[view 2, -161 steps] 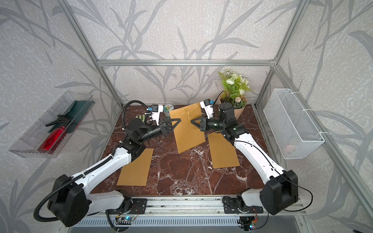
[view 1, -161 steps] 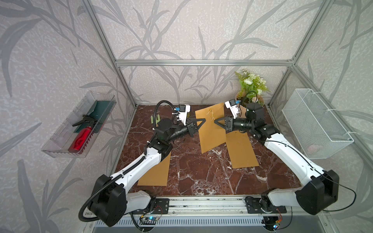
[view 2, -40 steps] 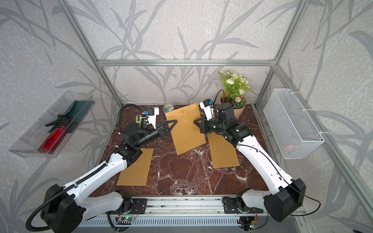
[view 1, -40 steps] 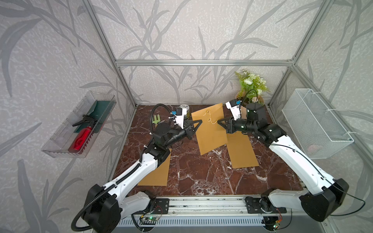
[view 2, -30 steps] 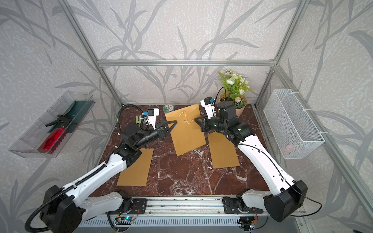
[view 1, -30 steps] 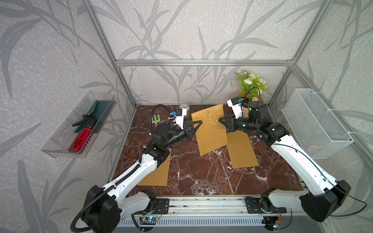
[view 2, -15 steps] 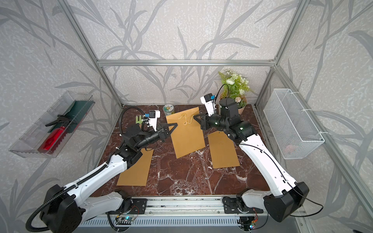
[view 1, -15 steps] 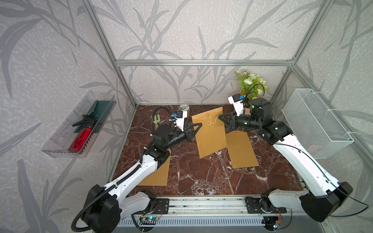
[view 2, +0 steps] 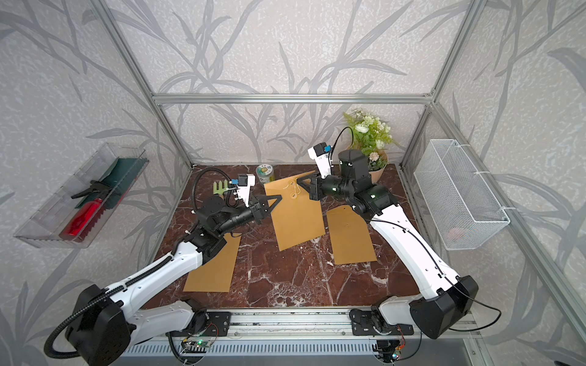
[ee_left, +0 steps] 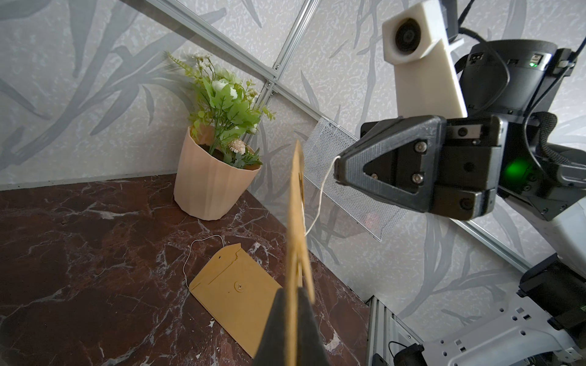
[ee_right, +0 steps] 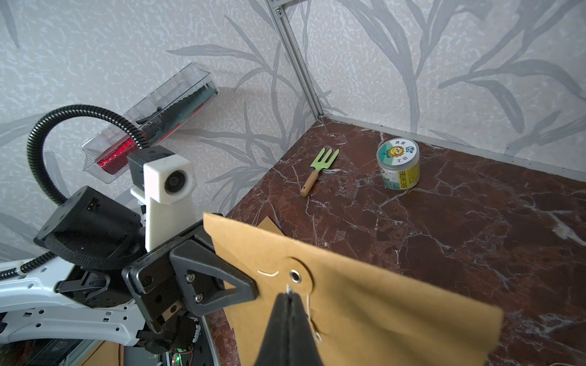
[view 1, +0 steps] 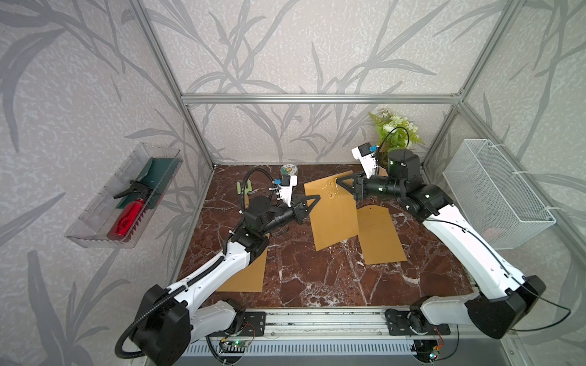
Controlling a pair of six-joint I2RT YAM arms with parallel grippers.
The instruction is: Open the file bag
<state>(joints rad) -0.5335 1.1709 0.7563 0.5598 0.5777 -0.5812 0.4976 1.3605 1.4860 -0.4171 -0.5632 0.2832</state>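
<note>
File bag (view 1: 333,218) of brown paper hangs raised over the middle of the marble table (view 1: 317,279), between the two grippers. The left gripper (view 1: 315,199) is clamped tight on its left edge near the top, with the paper pinched between the fingers (ee_left: 272,323). The right gripper (view 1: 339,182) sits at the flap end, jaws closed on the thin white string (ee_left: 321,190) that runs from the round clasp (ee_right: 295,276). Another envelope (view 1: 380,236) lies flat just beside.

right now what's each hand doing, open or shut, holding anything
left hand: shut on the edge of the raised brown paper file bag
right hand: shut on the bag's thin white string
</note>
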